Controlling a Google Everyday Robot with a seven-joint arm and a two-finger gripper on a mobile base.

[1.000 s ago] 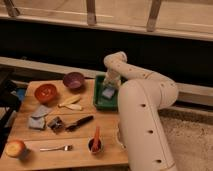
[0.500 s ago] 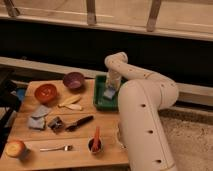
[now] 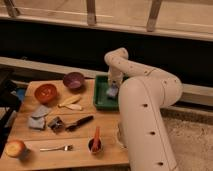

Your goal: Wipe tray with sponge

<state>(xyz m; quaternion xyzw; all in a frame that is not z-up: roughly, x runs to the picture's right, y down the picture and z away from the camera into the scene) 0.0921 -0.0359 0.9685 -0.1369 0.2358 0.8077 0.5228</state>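
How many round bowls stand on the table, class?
2: a purple bowl at the back, left of the tray, and an orange bowl further left. The arm may hide others. The gripper, shut on the sponge, is in the tray.

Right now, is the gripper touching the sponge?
Touching. The camera view shows the gripper closed on the sponge inside the tray, no gap.

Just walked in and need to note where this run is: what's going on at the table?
The robot's arm is reaching down into the green tray at the back right of the wooden table. Its tool is closed, apparently on the small grey-blue sponge that sits in the tray. The purple bowl and orange bowl stand apart, left of the tray.
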